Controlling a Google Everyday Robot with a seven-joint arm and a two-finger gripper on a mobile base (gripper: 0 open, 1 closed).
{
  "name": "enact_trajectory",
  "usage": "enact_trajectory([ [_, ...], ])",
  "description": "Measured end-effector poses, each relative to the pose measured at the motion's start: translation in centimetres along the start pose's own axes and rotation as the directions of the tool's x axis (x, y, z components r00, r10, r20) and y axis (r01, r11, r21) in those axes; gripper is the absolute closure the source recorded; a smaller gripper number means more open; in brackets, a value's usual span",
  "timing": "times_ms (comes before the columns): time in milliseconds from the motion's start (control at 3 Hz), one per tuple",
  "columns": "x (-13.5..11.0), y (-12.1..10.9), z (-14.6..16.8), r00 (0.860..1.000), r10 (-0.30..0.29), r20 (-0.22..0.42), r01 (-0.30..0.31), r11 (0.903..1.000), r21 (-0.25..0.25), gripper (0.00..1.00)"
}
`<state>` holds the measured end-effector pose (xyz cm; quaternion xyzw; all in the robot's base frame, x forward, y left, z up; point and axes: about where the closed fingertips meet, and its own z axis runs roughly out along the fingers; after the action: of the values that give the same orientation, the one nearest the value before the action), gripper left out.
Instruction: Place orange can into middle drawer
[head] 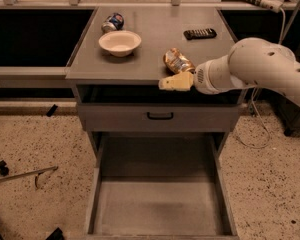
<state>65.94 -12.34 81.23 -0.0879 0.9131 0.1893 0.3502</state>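
Observation:
The orange can (177, 61) lies on its side on the grey cabinet top (150, 36), near the front edge right of the middle. My gripper (172, 82) hangs at the front edge of the top, just in front of and below the can, its pale yellow fingers pointing left. It does not hold the can. The white arm reaches in from the right. The middle drawer (157, 204) is pulled far out below, its bare grey floor showing with nothing in it.
A white bowl (119, 42) and a blue-and-white can (113, 21) sit at the back left of the top. A black remote (200, 33) lies at the back right. A shallower drawer front with a black handle (159, 116) sits above the open drawer. Cables hang at the right.

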Motion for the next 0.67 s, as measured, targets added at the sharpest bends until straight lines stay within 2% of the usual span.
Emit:
enact_trajectory([
  [667,0.0,-0.19,-0.57,1.0,0.01,0.003,-0.01,0.9999,0.012,0.0],
])
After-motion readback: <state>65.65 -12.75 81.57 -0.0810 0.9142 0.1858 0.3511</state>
